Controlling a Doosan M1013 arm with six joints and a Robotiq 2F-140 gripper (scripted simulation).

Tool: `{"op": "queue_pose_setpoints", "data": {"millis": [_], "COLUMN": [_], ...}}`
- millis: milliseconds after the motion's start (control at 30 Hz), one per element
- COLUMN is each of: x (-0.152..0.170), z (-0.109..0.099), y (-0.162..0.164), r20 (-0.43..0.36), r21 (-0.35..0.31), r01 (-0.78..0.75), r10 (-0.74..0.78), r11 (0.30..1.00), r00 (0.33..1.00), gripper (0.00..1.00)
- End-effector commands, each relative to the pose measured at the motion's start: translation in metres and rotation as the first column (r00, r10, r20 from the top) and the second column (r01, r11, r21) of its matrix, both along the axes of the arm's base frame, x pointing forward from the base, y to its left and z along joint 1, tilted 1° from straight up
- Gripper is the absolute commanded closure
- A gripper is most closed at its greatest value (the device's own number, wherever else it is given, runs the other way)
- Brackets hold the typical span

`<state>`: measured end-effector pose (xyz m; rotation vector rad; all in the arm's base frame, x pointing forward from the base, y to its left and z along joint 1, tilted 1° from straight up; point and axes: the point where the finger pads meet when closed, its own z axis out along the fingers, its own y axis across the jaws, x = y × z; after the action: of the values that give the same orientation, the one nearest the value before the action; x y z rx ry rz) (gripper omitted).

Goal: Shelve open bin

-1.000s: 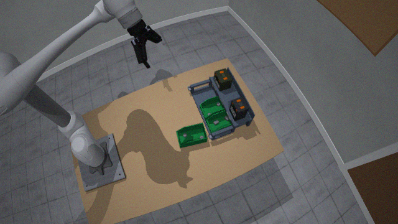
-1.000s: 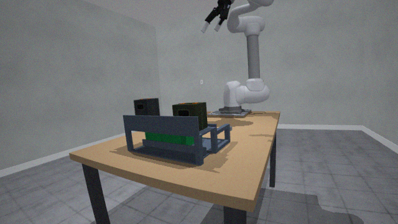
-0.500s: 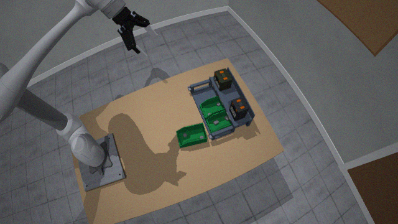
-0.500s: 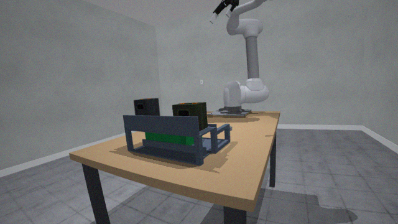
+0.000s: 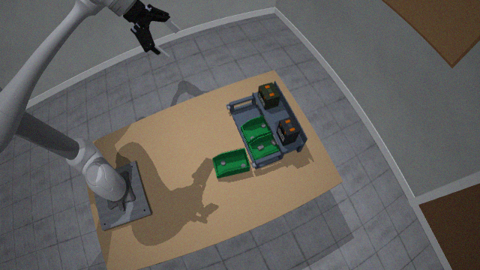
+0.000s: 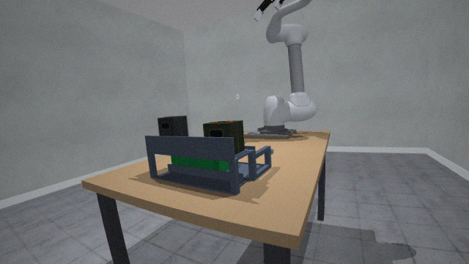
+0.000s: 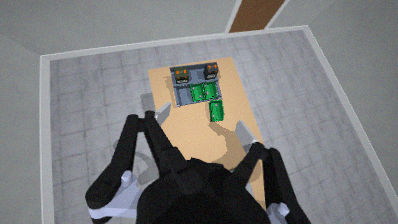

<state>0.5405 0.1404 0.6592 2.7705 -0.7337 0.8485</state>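
Top view shows the black 2-finger gripper [image 5: 159, 35] spread wide, empty, high above the floor, while the green plastic open bin [image 5: 231, 163] sits on the tan table [image 5: 180, 124] just beside the grey shelf [image 5: 240, 103], probably light, stiff, best pinched across a side wall.

A tan wooden table [image 6: 286, 205] on dark legs [image 6: 111, 227] stands on a floor of grey square tiles [image 5: 210, 49], hemmed by a pale skirting board [image 5: 337, 82] and plain grey walls [image 6: 73, 73], with brown panels [image 5: 446, 26] showing beyond the walls from above.
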Motion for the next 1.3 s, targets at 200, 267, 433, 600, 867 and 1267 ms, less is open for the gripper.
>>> {"op": "queue_pose_setpoints", "data": {"millis": [200, 267, 433, 600, 867, 1267], "x": [-0.0054, -0.0056, -0.0056, -0.0056, -0.0056, -0.0056], "z": [0.0106, 0.0109, 0.0109, 0.0109, 0.0109, 0.0109], "y": [0.0087, 0.0089, 0.0089, 0.0089, 0.0089, 0.0089], "r20": [0.020, 0.021, 0.021, 0.021, 0.021, 0.021], "r21": [0.018, 0.018, 0.018, 0.018, 0.018, 0.018], "r01": [-0.013, -0.014, -0.014, -0.014, -0.014, -0.014], "r10": [0.013, 0.013, 0.013, 0.013, 0.013, 0.013], "r11": [1.000, 1.000, 1.000, 1.000, 1.000, 1.000], "r00": [1.000, 1.000, 1.000, 1.000, 1.000, 1.000], "gripper": [0.00, 0.00, 0.00, 0.00, 0.00, 0.00]}}
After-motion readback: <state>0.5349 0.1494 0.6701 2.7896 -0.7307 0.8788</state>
